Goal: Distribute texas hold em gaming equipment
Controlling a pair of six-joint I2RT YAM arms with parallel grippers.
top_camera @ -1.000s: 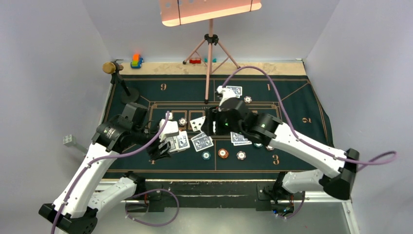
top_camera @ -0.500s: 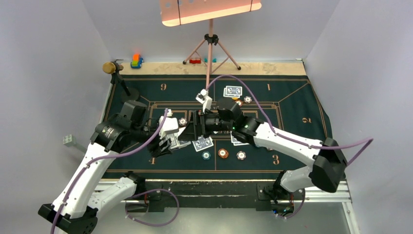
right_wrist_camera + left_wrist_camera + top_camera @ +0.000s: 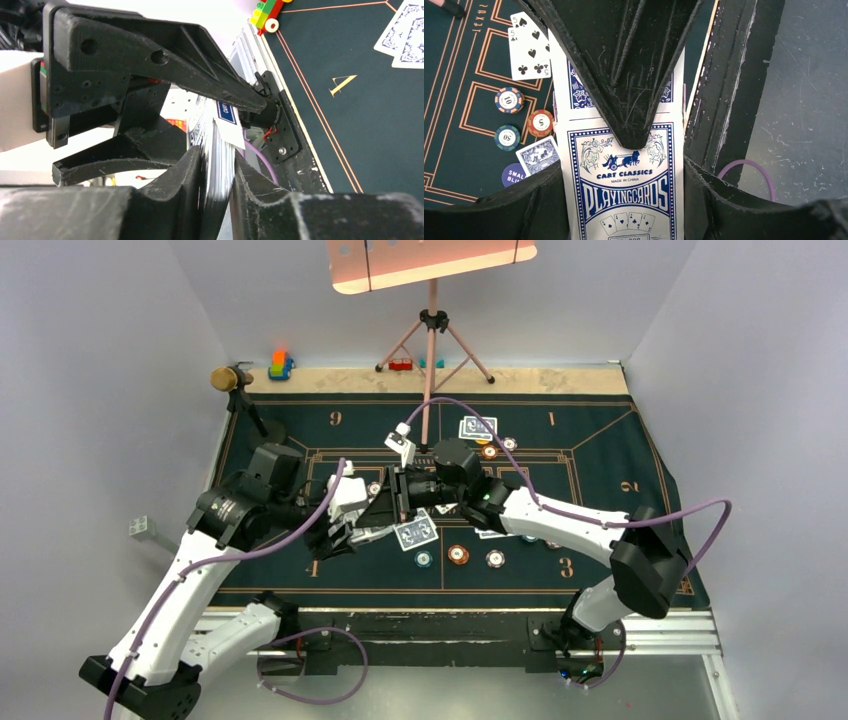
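Observation:
My left gripper (image 3: 348, 531) is shut on a blue-and-white pack of playing cards (image 3: 624, 165), held above the felt's near left part. My right gripper (image 3: 386, 507) has reached across to it; in the right wrist view its jaws (image 3: 218, 175) are closed on the pack (image 3: 220, 150) edge-on. One right finger (image 3: 624, 75) lies over the pack's face. On the felt lie two face-up fives (image 3: 530, 47), face-down cards (image 3: 416, 533) (image 3: 478, 427) and several chips (image 3: 458, 554) (image 3: 509, 100).
A gold-headed microphone (image 3: 230, 378) on a black base stands at the far left. Toy blocks (image 3: 281, 364) and a tripod (image 3: 432, 330) stand at the back edge. The table's black front rail (image 3: 729, 90) runs right beside the pack.
My right arm has swung left from the middle of the felt to the left gripper and closed on the pack. The left gripper has hardly moved.

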